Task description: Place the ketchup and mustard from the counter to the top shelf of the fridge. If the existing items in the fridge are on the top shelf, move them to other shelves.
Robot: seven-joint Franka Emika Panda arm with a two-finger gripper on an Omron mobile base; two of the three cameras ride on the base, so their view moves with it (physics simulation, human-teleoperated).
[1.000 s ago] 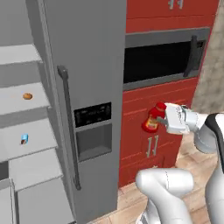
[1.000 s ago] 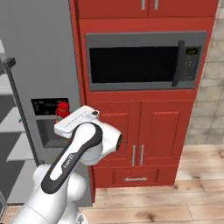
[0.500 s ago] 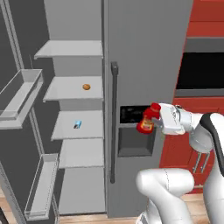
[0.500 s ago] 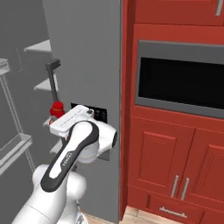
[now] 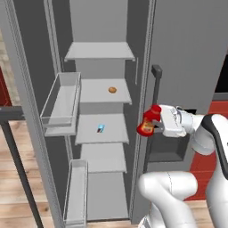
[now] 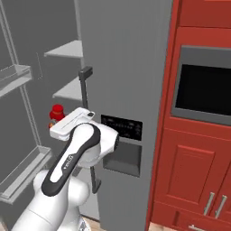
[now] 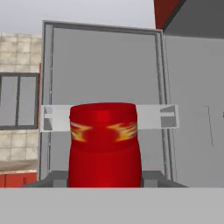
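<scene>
Since a second ago the base has driven left, so both base views have swung from the red cabinets and microwave to the open fridge [image 5: 187, 53]; the things themselves have not shifted, and the ketchup [image 5: 148, 123] stays clamped in the tool [image 5: 153, 126]. In the left base view the bottle hangs in front of the closed door's handle edge, level with the third shelf and well below the top shelf [image 5: 99, 51], which lies bare. The orange-brown lump [image 5: 112, 90] sits toward the right edge of the second shelf, the small blue and white thing [image 5: 101, 128] mid-shelf below it. The risk I judge here: the arm must lift and swing left past the dark handle [image 5: 156, 84], and the bottle could clip it or a shelf's front edge and slip. In the right base view the ketchup [image 6: 56, 113] pokes out beyond the hand beside the handle [image 6: 85, 85]. In the hand view the ketchup [image 7: 104, 144] blocks the middle, so the shelf edge ahead shows only on either side of it.
</scene>
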